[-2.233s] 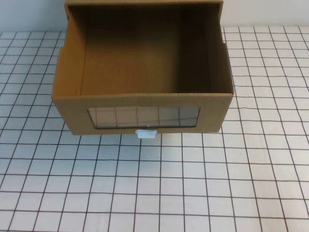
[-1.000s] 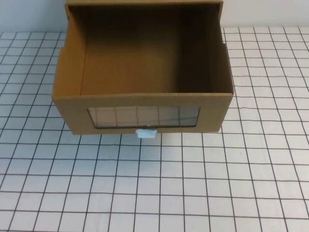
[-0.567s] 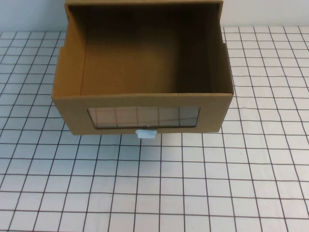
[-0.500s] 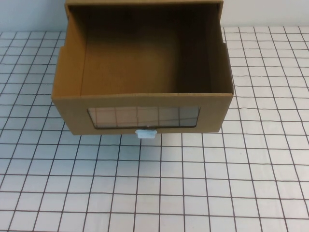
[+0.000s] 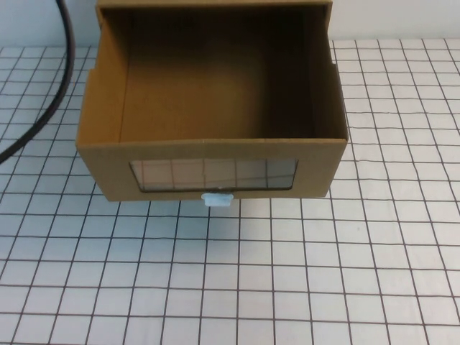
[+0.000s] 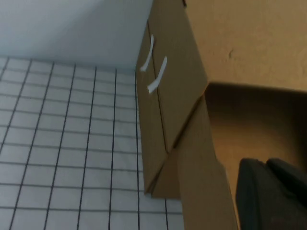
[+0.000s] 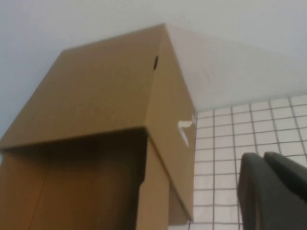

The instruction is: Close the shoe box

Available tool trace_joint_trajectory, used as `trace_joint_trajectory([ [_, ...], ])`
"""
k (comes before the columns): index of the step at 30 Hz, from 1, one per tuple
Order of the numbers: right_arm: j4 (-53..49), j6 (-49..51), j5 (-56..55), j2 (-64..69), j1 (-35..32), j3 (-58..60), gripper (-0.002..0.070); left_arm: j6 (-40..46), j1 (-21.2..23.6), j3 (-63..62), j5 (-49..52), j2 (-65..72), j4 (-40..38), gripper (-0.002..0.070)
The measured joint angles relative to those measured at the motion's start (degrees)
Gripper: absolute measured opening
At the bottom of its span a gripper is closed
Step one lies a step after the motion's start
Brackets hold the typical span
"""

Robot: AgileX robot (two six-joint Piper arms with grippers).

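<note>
The shoe box (image 5: 108, 154) is a brown cardboard drawer, pulled out toward me from its sleeve (image 5: 215, 6) and open on top. Its front panel has a clear window (image 5: 213, 174) with a small white pull tab (image 5: 217, 199) below it. Neither gripper shows in the high view. In the left wrist view, my left gripper (image 6: 266, 191) is shut and empty, beside the drawer's left wall (image 6: 201, 172). In the right wrist view, my right gripper (image 7: 268, 191) is shut and empty, over the grid to the right of the box (image 7: 96, 91).
A black cable (image 5: 61, 79) curves across the far left of the table beside the box. The box stands on a white mat with a dark grid (image 5: 287, 273). A pale wall runs behind the box.
A black cable has come into the high view at the far left. The box and its drawer have not moved.
</note>
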Motion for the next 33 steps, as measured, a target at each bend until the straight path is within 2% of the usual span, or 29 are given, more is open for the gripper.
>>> trace_joint_trajectory([
  [4,10.4,-15.2,2.0,4.7,1.2,0.0,-0.0013,2.9,0.0,0.0,0.5,3.8,-1.8,-0.0005],
  [8,22.9,-32.1,6.5,9.7,1.3,0.0,-0.0013,14.0,0.0,-0.9,0.0,7.8,-7.1,-0.0005],
  [11,26.7,-39.2,9.0,12.9,1.5,0.0,-0.0013,23.2,0.0,-2.9,1.7,12.2,-14.0,-0.0005],
  [15,25.5,-42.0,9.6,15.0,1.6,0.0,-0.0013,31.4,0.0,-8.3,5.2,18.9,-22.7,-0.0005],
  [19,24.7,-45.9,9.6,15.0,2.0,0.0,-0.0013,34.5,0.0,-16.4,7.5,24.8,-29.3,-0.0005],
  [22,24.1,-47.3,9.0,15.0,4.6,0.0,-0.0013,37.6,0.0,-25.1,9.3,29.9,-35.3,-0.0005],
  [27,21.1,-48.4,7.7,15.1,14.8,0.0,-0.0013,38.6,0.0,-40.4,14.1,39.6,-40.9,-0.0005],
  [33,3.8,-40.1,5.0,16.4,30.6,0.0,-0.0014,34.2,0.0,-54.8,20.7,52.5,-43.2,-0.0005],
])
